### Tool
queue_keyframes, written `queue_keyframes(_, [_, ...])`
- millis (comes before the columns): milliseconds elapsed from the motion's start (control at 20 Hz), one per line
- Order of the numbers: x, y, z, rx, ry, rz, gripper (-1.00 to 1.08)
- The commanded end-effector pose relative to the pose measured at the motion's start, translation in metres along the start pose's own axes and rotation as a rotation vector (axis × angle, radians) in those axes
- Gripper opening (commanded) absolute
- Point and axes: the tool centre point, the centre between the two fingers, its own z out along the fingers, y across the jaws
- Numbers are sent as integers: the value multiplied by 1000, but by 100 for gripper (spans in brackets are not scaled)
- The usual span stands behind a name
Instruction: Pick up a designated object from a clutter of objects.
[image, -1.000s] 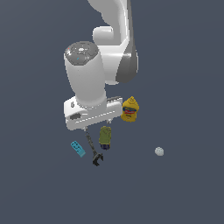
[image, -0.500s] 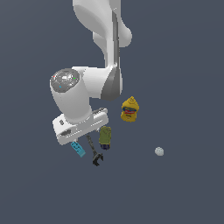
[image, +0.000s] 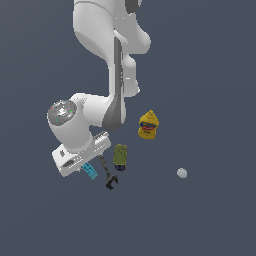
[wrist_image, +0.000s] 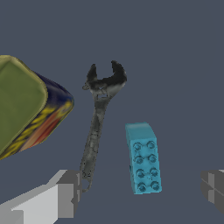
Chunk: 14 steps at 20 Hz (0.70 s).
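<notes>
The designated object, a small cyan studded brick (wrist_image: 143, 158), lies flat beside a dark grey wrench (wrist_image: 99, 118). My gripper (wrist_image: 141, 187) is open above it. One grey finger (wrist_image: 61, 194) stands on the wrench's side of the brick and the other finger (wrist_image: 214, 186) on the far side, neither touching it. In the exterior view the white hand (image: 80, 155) hangs low over the clutter of objects and covers part of the brick (image: 90, 171). The fingers themselves are hidden there.
An olive-green can (image: 120, 156) lies just past the wrench (image: 108, 176) and looms large in the wrist view as the can (wrist_image: 26, 109). A yellow bottle (image: 148, 125) stands farther back. A small white ball (image: 182, 173) sits apart at the exterior view's right.
The arm has swung down and toward the exterior view's left, bringing the hand from above the can and bottle to just over the brick. The objects have not moved.
</notes>
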Motion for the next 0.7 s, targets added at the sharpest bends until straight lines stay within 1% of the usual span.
queue_keyframes(0, [-5, 7, 11, -2, 1, -35, 100])
queue_keyframes(350, [-15, 18, 29, -3, 0, -91, 100])
queue_keyframes(650, [-18, 20, 33, -3, 0, -99, 100])
